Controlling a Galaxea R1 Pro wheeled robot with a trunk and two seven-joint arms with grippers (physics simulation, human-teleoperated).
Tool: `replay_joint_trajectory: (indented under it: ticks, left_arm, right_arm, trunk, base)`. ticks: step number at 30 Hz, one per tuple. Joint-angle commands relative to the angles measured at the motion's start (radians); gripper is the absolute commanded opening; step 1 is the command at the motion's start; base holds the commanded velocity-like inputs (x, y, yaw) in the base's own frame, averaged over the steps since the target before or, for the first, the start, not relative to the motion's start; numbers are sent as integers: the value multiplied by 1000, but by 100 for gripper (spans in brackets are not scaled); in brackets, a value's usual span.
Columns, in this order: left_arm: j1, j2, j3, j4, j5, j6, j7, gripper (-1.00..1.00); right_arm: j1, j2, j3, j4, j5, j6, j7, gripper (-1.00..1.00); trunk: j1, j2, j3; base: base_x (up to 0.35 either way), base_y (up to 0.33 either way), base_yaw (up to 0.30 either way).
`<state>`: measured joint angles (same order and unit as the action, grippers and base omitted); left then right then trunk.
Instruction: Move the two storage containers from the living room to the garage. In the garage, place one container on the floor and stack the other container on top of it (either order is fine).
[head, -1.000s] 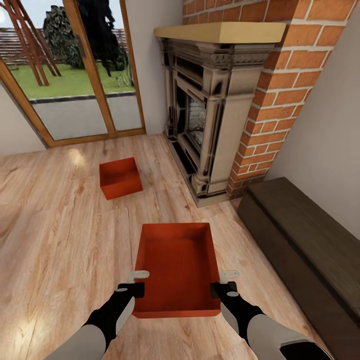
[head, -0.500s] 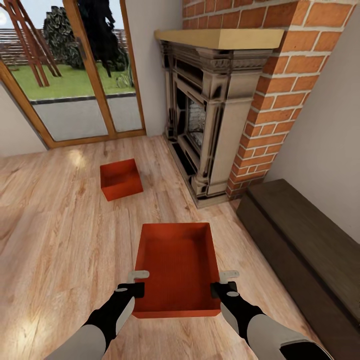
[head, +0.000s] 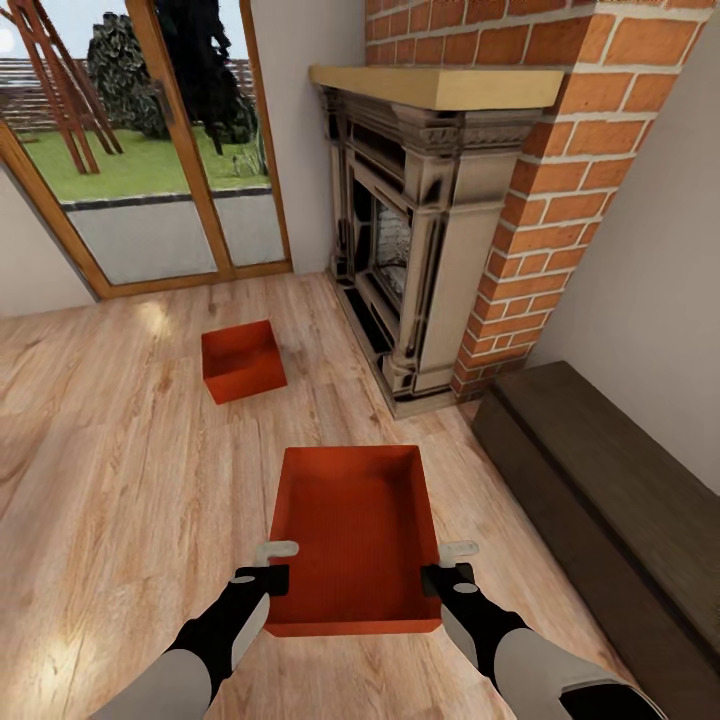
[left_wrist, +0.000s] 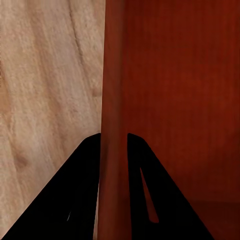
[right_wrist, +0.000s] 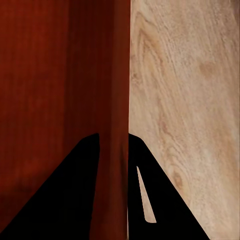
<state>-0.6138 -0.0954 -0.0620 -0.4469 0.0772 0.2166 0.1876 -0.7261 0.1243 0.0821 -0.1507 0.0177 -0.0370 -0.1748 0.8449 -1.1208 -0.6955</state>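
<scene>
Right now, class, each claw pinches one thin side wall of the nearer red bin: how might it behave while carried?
The nearer red bin is lidless and empty, so probably light. Its thin walls might flex where the left claw and right claw pinch them. Held on opposite sides, it seems unlikely to tip.

A dark ornate fireplace (head: 400, 250) stands at upper centre under a pale wooden mantel shelf (head: 440, 85), against a red brick chimney (head: 560, 170). A long dark brown chest (head: 610, 500) fills the lower right. Garden trees (head: 130, 70) show at upper left.
</scene>
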Motion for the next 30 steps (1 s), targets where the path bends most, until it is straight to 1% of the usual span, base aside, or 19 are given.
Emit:
replay_joint_trajectory:
  ticks: [1, 30]
  left_arm:
    - [0, 1, 1, -1, -11, 9, 16, -100]
    - [0, 2, 1, -1, -11, 9, 16, -100]
  right_arm:
    - [-1, 0, -7, -1, 6, -1, -8, -100]
    - [-1, 1, -7, -1, 4, -1, -8, -100]
  trunk:
    - [-4, 7, 3]
    - [-115, 210, 93]
  base:
    - [0, 0, 0]
    - [0, 0, 0]
